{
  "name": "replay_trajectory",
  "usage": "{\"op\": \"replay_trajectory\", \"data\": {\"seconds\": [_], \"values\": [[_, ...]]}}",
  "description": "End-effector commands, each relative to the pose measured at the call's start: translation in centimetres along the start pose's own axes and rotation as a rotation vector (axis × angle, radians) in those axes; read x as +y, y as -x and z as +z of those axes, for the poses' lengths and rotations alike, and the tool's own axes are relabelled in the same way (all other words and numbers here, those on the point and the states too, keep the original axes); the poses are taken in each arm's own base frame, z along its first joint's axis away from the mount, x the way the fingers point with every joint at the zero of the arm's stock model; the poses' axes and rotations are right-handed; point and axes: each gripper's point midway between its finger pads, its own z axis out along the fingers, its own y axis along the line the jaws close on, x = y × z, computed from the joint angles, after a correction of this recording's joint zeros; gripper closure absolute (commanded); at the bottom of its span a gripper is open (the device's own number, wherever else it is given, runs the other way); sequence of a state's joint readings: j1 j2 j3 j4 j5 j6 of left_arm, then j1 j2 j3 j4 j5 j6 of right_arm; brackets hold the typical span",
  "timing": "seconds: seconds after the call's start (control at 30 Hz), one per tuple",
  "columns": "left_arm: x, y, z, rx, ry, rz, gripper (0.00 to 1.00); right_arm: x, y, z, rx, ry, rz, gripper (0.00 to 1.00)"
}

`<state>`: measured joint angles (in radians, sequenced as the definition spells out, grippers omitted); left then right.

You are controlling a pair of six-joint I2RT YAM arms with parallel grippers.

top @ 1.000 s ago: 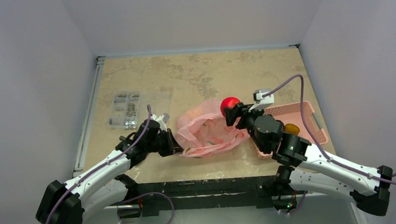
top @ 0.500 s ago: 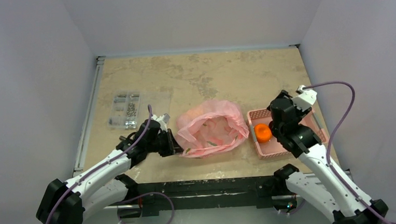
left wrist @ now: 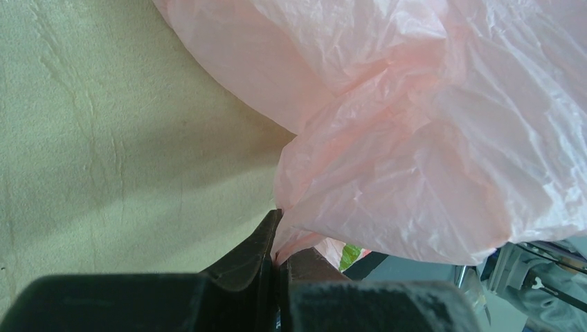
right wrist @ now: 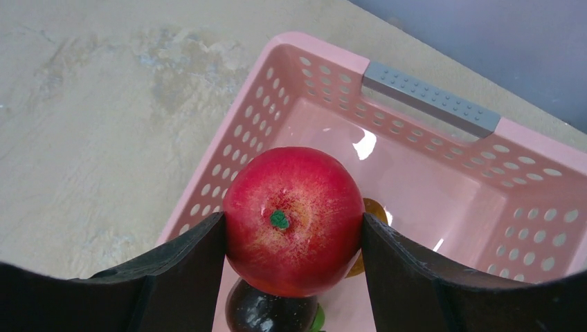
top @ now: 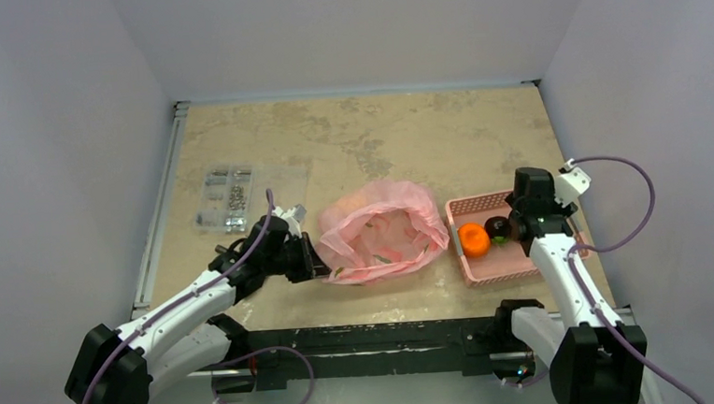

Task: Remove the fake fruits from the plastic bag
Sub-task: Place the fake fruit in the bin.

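The pink plastic bag [top: 383,233] lies crumpled and open at mid-table; it fills about half of the left wrist view [left wrist: 415,138]. My left gripper [top: 314,261] is shut on a fold at the bag's left edge [left wrist: 278,259]. My right gripper [top: 526,218] hangs over the rigid pink basket [top: 516,265] and is shut on the red apple [right wrist: 293,220]. An orange [top: 474,240] and a dark plum [top: 497,227] lie in the basket. The plum [right wrist: 271,312] sits right under the apple. A brownish-yellow fruit [right wrist: 378,209] peeks out behind the apple. No fruit shows inside the bag.
A clear packet of small metal parts [top: 231,198] lies at the table's left. The basket has perforated walls [right wrist: 263,138] and a grey handle [right wrist: 430,99]. Grey walls enclose the table on three sides, and a metal rail [top: 161,223] runs along its left edge.
My right arm has swung from above the bag's right edge rightward to over the basket, carrying the red apple. The left gripper and the bag have not moved.
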<state>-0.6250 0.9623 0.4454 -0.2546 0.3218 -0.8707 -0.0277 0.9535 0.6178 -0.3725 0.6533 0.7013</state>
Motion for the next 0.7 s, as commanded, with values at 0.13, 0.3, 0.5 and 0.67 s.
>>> {"op": "replay_trajectory", "data": {"seconds": [0.13, 0.3, 0.5, 0.67], "values": [[-1.7, 0.9, -0.4, -0.023, -0.048, 0.046, 1.00, 0.9, -0.2, 0.9, 0.002, 0.070, 0.064, 0.71], [-1.8, 1.1, -0.4, -0.024, -0.047, 0.047, 1.00, 1.0, -0.7, 1.1, 0.015, 0.079, 0.044, 0.50], [-1.7, 1.1, -0.6, -0.027, -0.043, 0.049, 1.00, 1.5, -1.1, 1.1, 0.026, 0.119, 0.027, 0.30], [-1.7, 1.0, -0.6, -0.027, -0.045, 0.048, 1.00, 1.6, -0.7, 0.7, 0.013, 0.140, 0.026, 0.11]]}}
